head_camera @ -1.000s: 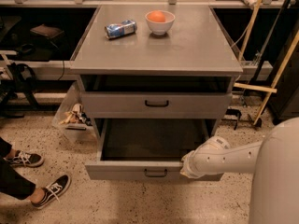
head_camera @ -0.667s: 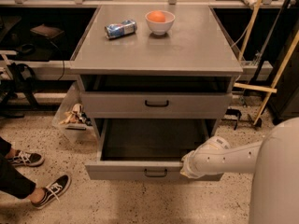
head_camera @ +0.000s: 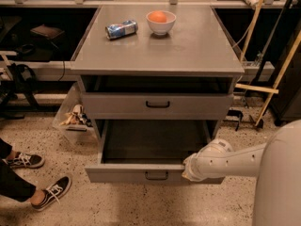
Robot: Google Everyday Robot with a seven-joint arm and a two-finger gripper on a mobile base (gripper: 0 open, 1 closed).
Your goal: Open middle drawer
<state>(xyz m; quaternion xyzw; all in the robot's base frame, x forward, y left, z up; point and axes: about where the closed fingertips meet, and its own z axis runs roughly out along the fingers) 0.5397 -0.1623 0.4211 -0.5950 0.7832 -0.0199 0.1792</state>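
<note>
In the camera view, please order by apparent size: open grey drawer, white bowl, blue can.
Largest: pulled-out grey metal drawer, gripper at its front edge
white round bowl
blue metal can lying down
Bowl and can look nearly alike.

A cabinet stands at centre, its top carrying a can lying on its side at the far left. Just right of the can stands a bowl with a round fruit in it. Under the top is an open slot, and below that an upper drawer, pushed in. Beneath it the middle drawer is pulled out toward the near side. The gripper is at that drawer's near front edge, right of its handle, on an arm reaching in from the near right. On the floor, a bin sits left of the cabinet. Two shoes are at the near left. Poles lean at the far right.
</note>
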